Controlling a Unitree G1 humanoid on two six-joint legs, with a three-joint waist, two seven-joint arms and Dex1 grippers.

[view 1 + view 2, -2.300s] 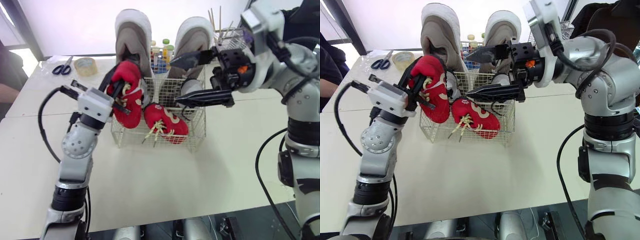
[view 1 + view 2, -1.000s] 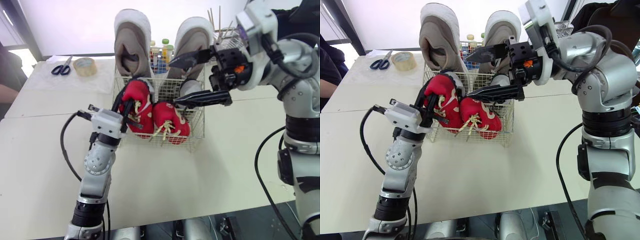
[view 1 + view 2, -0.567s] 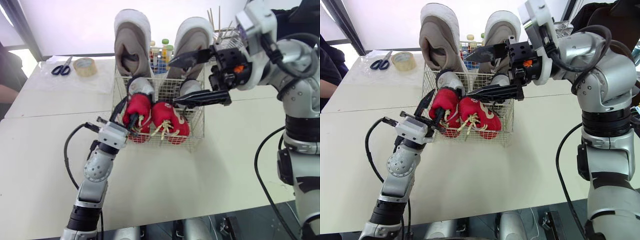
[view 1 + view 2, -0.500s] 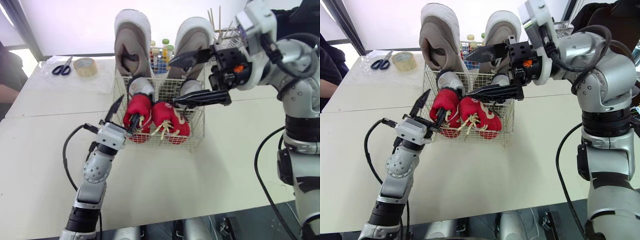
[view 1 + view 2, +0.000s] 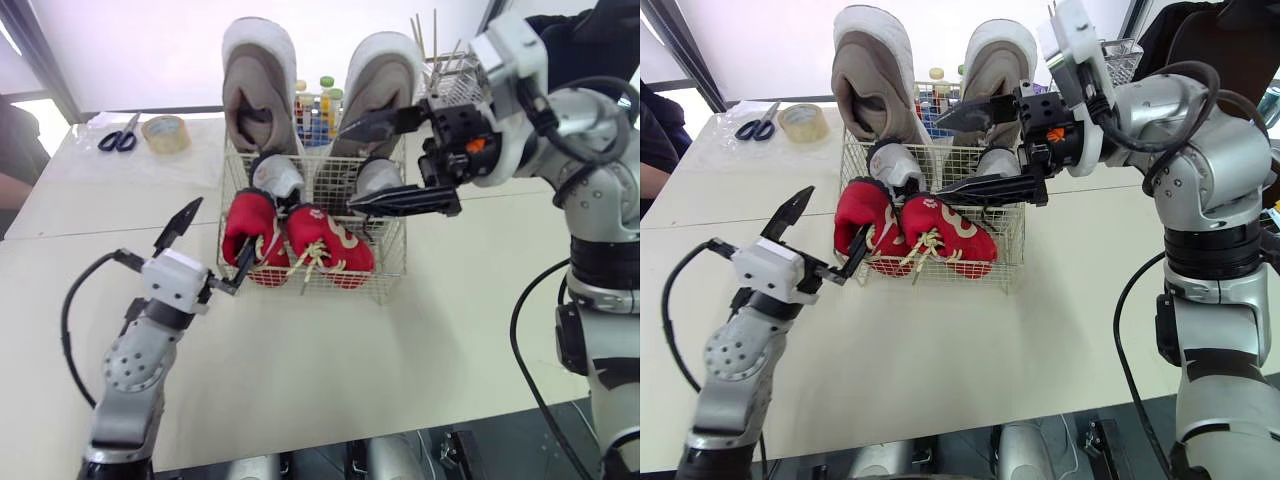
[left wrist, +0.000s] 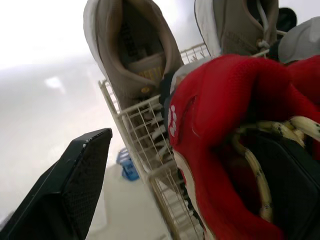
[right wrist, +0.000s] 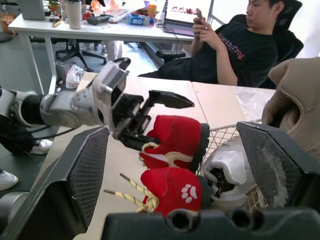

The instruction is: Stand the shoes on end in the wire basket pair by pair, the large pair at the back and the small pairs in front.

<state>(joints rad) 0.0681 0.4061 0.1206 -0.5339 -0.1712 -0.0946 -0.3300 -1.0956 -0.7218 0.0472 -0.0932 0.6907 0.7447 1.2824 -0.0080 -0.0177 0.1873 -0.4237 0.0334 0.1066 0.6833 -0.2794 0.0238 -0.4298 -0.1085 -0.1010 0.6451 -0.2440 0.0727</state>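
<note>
The wire basket [image 5: 390, 265] holds two large beige shoes on end at the back [image 5: 258, 90] [image 5: 383, 85]. Two small grey shoes [image 5: 278, 178] [image 5: 378, 180] stand in front of them. Two red shoes lie in the front row, left one [image 5: 250, 235] and right one [image 5: 330, 245]. My left gripper [image 5: 212, 245] is open at the basket's front left corner. One of its fingers [image 5: 243, 262] rests at the left red shoe's [image 6: 215, 110] opening, the other [image 5: 178, 222] stands outside the basket. My right gripper [image 5: 372, 162] hangs open over the basket's right half, holding nothing.
Scissors [image 5: 118, 133] and a tape roll [image 5: 162, 129] lie at the table's back left. Bottles [image 5: 315, 100] and a wire holder with sticks [image 5: 445, 75] stand behind the basket. A seated person [image 7: 235, 45] is beyond the table. The front of the table is bare.
My left gripper has opened and let the left red shoe go in the basket's front row, then drawn back to the left. The right gripper has stayed where it was.
</note>
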